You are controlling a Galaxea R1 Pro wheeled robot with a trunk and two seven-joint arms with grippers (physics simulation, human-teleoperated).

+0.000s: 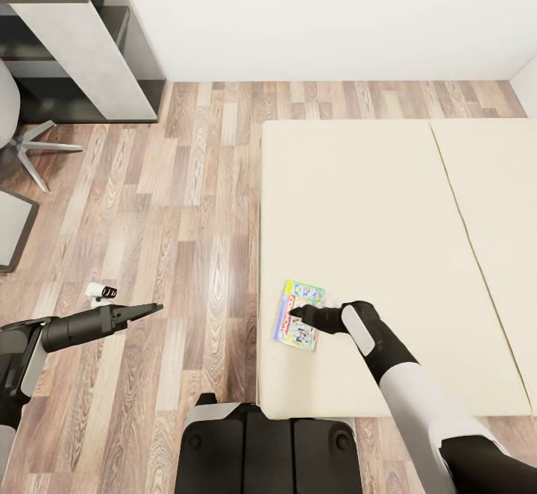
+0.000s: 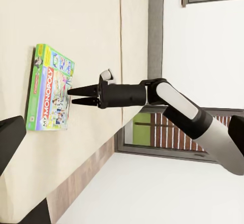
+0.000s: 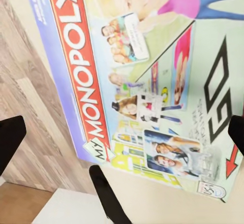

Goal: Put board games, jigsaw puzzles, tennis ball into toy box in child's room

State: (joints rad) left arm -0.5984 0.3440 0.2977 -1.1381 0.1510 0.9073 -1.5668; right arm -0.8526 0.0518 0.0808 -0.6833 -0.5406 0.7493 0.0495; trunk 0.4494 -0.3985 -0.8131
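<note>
Board game: the flat green My Monopoly box with the red title stripe is lying face up on the cream mattress of the bed, right by the edge nearest the wood plank floor.
Right tool: my right tool hangs just over the box, black fingers a little apart with nothing between them. Can't tell if the tips touch the lid.
Left tool: my left tool is out over the floor, well apart from the bed. Fingers look spread apart, holding nothing.
Background: grey shelf unit against the white wall.
</note>
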